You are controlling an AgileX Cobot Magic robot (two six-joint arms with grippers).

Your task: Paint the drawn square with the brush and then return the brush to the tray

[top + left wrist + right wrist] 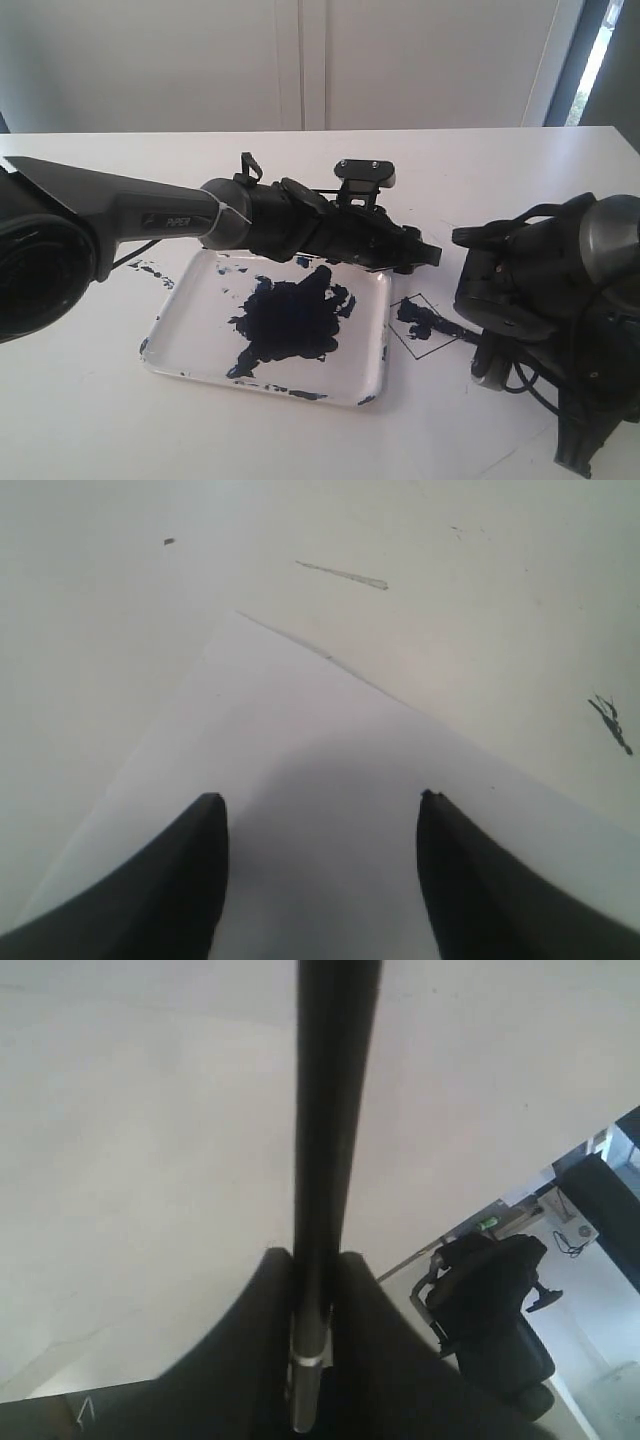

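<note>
The drawn square (418, 322) lies on white paper just right of the tray (200, 335), and a dark navy smear covers part of it. The tray holds a big navy paint blotch at its middle. In the right wrist view my right gripper (315, 1256) is shut on the brush (330, 1110), whose black handle runs straight out between the fingers. The brush's bristle end (458, 334) slants down onto the square's right side. My left gripper (430, 255) reaches over the tray's far right corner. Its fingers (190, 880) stand open and empty above the paper sheet (320, 730).
The right arm (545, 275) bulks at the right of the table, close to the square. The left arm (250, 215) spans the tray's far side. Small paint specks (150, 270) dot the table left of the tray, and chips line the tray's near rim (290, 392).
</note>
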